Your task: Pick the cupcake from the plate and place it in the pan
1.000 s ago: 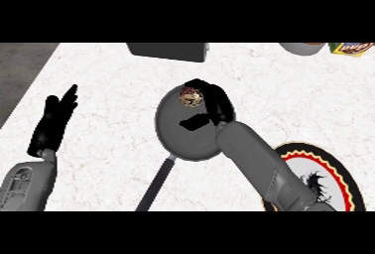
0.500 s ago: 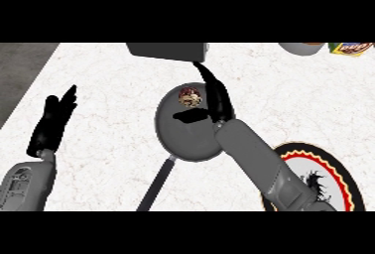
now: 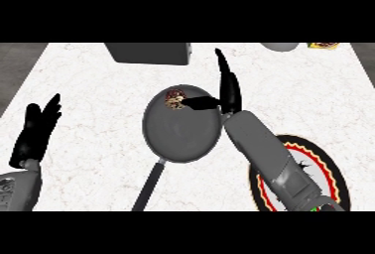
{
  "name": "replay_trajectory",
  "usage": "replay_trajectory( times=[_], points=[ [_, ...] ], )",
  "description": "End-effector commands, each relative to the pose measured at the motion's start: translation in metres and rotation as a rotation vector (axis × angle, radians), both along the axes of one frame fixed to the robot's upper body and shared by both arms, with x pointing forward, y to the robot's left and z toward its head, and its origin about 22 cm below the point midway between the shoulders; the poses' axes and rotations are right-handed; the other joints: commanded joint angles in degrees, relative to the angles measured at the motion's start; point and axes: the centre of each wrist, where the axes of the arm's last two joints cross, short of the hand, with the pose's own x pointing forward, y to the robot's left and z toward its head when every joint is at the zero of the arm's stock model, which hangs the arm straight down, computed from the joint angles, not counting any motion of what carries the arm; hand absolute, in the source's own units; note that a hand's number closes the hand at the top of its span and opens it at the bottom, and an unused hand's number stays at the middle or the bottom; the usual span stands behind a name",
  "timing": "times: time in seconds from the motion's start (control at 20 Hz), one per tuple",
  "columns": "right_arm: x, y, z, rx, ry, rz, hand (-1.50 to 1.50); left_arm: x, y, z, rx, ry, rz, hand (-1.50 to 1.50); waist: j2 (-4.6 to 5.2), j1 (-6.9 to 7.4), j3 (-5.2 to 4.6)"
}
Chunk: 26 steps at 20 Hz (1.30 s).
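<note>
The cupcake (image 3: 174, 98) was seen inside the pan (image 3: 179, 141), just left of the right hand (image 3: 228, 92). Its fingers (image 3: 222, 67) were spread apart, nothing held. The job looked done.

Counter (image 3: 95, 94): white, faint pinkish-grey marbling. Pan (image 3: 181, 136): dark grey, darker handle. Cupcake (image 3: 174, 98) at the pan's far rim: brown and dark red, pale flecks. Plate (image 3: 330, 178) near the counter's right front edge: white centre with a dark drawing, rim ringed red and yellow with a zigzag. Both hands, right (image 3: 228, 89) and left (image 3: 35, 131): black; forearms grey. Grey box (image 3: 150, 52) at the far edge.
</note>
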Motion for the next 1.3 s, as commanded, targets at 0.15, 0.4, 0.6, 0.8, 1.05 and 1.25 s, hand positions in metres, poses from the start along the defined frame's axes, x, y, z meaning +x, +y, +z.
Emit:
replay_trajectory(
  times=[0.15,0.4,0.6,0.8,1.05,1.25],
  points=[
    [0.004,-0.082,0.002,0.037,-0.038,-0.045,-1.5,-0.016,0.007,-0.018,-0.018,0.027,0.068,0.0,-0.98,-3.42,-0.07],
    [-0.025,-0.158,-0.018,0.057,-0.019,-0.006,-1.5,-0.028,0.019,-0.01,-0.003,0.022,0.076,0.0,-1.03,-3.7,-0.07],
    [-0.031,-0.198,0.02,0.064,0.005,0.032,-1.5,-0.029,0.016,0.001,0.001,0.017,0.071,0.0,-1.05,-3.51,-0.08],
    [-0.053,-0.253,0.021,0.045,0.001,0.035,-1.5,-0.02,0.01,0.004,0.007,0.009,0.072,0.0,-0.89,-3.37,-0.07],
    [-0.074,-0.305,0.024,0.012,-0.006,0.086,-1.5,-0.02,0.013,-0.008,0.002,0.008,0.066,0.0,-0.74,-3.21,-0.07],
    [-0.087,-0.329,0.032,-0.001,0.002,0.058,-1.5,-0.027,0.003,0.005,-0.007,-0.004,0.058,0.0,-0.8,-2.91,-0.06]
  ],
)
